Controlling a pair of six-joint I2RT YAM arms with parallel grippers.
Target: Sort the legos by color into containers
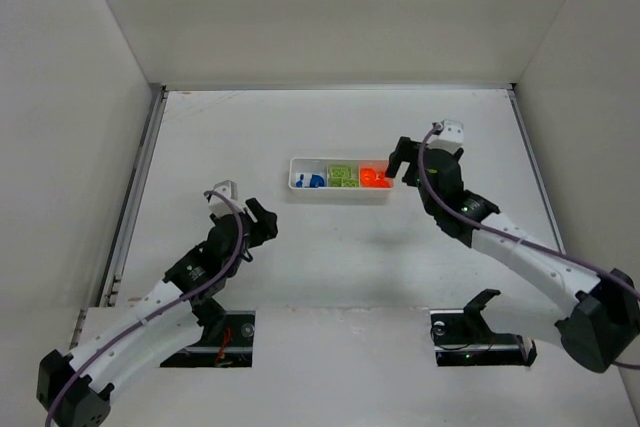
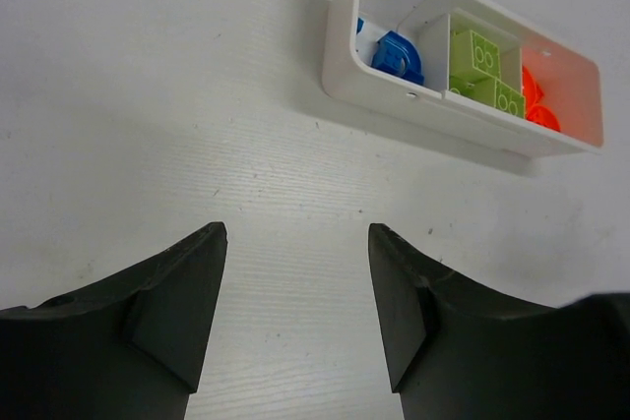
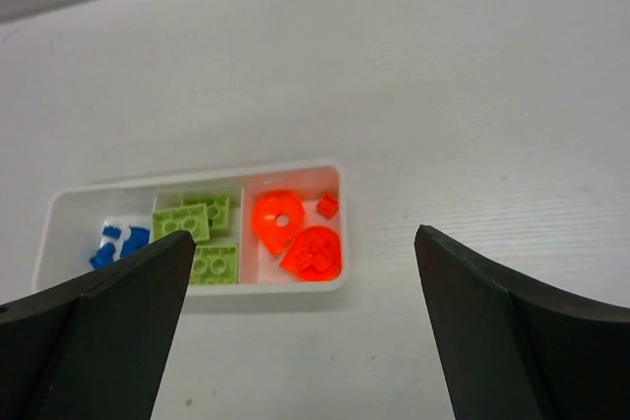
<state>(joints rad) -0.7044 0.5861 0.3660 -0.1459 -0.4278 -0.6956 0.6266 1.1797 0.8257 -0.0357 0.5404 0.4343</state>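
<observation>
The white tray point(image 1: 340, 195) lies mid-table with three compartments. Blue legos point(image 1: 309, 181) are in the left one, lime green legos point(image 1: 342, 176) in the middle one, and orange legos point(image 1: 374, 178) in the right one. My right gripper point(image 1: 398, 163) is open and empty, just beyond the tray's right end. In the right wrist view my gripper point(image 3: 304, 236) frames the tray point(image 3: 197, 288) with its blue point(image 3: 118, 241), green point(image 3: 192, 218) and orange point(image 3: 295, 233) legos. My left gripper point(image 1: 262, 227) is open and empty, left of and nearer than the tray. In its wrist view point(image 2: 295, 233) only bare table lies between the jaws.
The left wrist view shows the tray point(image 2: 340, 56) ahead to the right, with blue point(image 2: 397, 53), green point(image 2: 482, 71) and orange point(image 2: 536, 105) pieces inside. White walls enclose the table on the left, back and right. No loose pieces show on the table.
</observation>
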